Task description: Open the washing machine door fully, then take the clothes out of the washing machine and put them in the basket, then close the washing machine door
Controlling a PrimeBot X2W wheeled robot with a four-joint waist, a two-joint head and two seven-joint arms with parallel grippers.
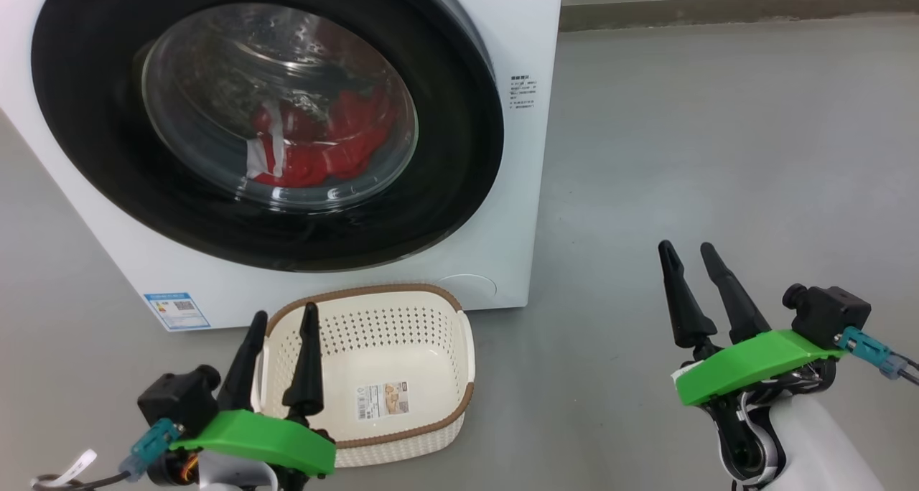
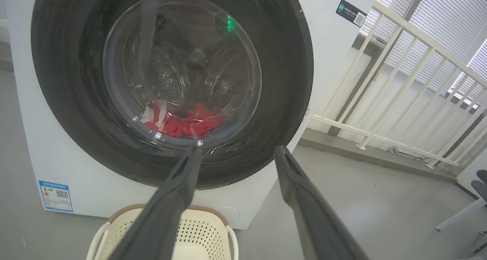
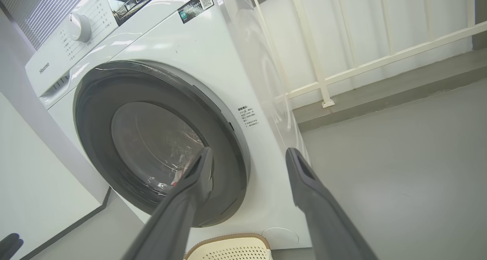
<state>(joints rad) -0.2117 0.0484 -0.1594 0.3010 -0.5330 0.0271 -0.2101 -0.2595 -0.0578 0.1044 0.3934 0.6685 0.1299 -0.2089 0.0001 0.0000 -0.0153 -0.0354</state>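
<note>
Since the white front-loading washing machine [image 1: 524,189] has its round black-rimmed glass door [image 1: 445,153] shut ahead of the spread, empty left pincer [image 1: 285,311] and right pincer [image 1: 687,247], opening comes first. The cream perforated plastic basket [image 1: 373,319] sits just below the left pincer, with the red fabric clothes [image 1: 330,146] behind the glass. The next move likely means catching the door's edge.

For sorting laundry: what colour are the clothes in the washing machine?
The clothes are red with white strips; clearest in the head view.

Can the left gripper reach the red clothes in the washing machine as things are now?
Probably not. The door looks shut, so it stands between the open left gripper and the clothes.
</note>
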